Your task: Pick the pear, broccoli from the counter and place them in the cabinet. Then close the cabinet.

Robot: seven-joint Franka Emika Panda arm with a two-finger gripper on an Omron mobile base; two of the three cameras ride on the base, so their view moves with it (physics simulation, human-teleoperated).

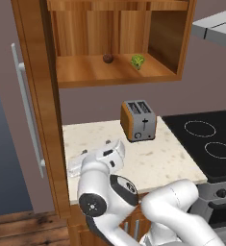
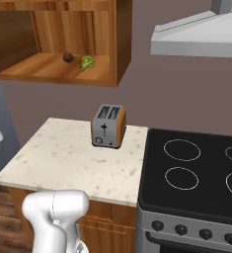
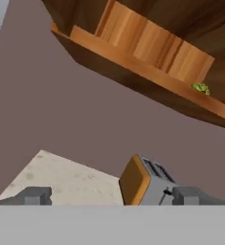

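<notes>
We find the small dark brown pear (image 1: 107, 58) and green bumpy broccoli floret (image 1: 137, 61) side by side on the shelf of the warm-brown wooden wall cabinet (image 1: 119, 72). Two-finger gripper (image 3: 109, 196) spread, empty. Cabinet's panelled door w/ silver bar handle (image 1: 28, 110) open; risk, in our judgement: elbow clips the steel-and-orange toaster (image 1: 138, 120) below the cabinet during the closing swing.

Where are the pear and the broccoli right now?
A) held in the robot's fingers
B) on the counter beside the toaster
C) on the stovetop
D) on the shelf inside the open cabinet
D: the pear and broccoli lie side by side, apart, on the cabinet shelf, door open.
</notes>
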